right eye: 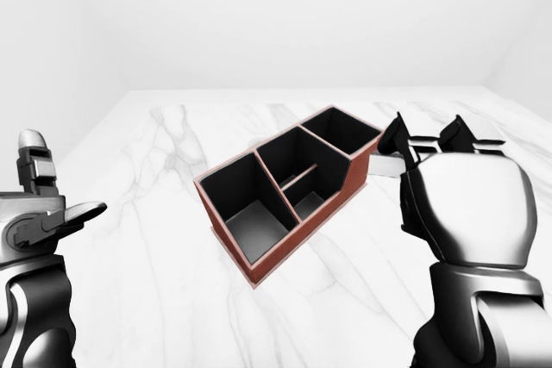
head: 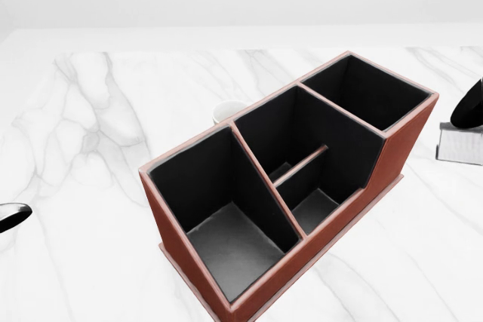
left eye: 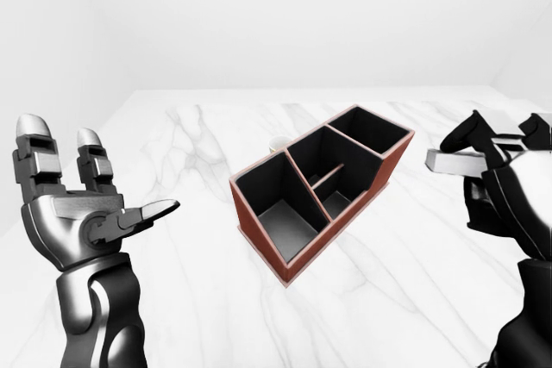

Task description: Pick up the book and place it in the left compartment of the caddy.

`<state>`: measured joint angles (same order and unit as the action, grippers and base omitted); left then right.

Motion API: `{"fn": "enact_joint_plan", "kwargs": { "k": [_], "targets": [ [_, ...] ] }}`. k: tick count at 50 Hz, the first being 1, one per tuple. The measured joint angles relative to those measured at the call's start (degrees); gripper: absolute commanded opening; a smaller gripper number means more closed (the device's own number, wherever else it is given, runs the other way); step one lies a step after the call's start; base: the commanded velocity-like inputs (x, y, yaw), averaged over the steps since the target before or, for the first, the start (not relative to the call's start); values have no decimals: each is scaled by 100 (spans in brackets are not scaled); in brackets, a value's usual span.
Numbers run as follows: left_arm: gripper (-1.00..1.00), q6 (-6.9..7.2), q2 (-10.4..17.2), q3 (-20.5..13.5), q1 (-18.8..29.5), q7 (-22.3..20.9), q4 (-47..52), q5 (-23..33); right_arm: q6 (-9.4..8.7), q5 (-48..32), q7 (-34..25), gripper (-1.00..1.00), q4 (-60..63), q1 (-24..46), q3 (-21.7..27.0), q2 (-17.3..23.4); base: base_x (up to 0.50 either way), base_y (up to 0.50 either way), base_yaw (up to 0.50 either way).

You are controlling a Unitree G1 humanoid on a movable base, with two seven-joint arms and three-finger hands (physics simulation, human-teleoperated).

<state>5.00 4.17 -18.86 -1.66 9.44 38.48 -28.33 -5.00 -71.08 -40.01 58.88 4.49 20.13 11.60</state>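
On the marble table (head: 90,262) the red-brown caddy (head: 392,148) sits slantwise, its black compartments all empty, with a white cup (head: 226,111) just beyond its far wall. Right of the caddy, the right hand (left eye: 504,191) is raised with its fingers closed round the grey book (left eye: 453,161), held flat above the table. Left hand (left eye: 73,217) is up at the left edge, fingers spread, holding nothing; no writing shows anywhere.

grey book (left eye: 455,161) held aloft beside red-brown caddy (head: 317,186)
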Motion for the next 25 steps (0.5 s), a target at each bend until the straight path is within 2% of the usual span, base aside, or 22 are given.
{"fn": "enact_joint_plan", "kwargs": {
  "k": [7, 17, 25],
  "targets": [
    [100, 0, 2, -3, 2, 1, 1, -5, 1, 110, 0, -100, 112, 443, -207, 591, 0, 0, 0],
    [100, 0, 1, -5, 1, 5, 9, -8, 1, 843, 0, -100, 112, 1169, -637, 1978, 0, 0, 0],
    [100, 0, -5, 7, -2, -3, -9, 7, 2, 1567, 0, -100, 112, 1756, -824, 2787, 0, 0, 0]
  ]
}}
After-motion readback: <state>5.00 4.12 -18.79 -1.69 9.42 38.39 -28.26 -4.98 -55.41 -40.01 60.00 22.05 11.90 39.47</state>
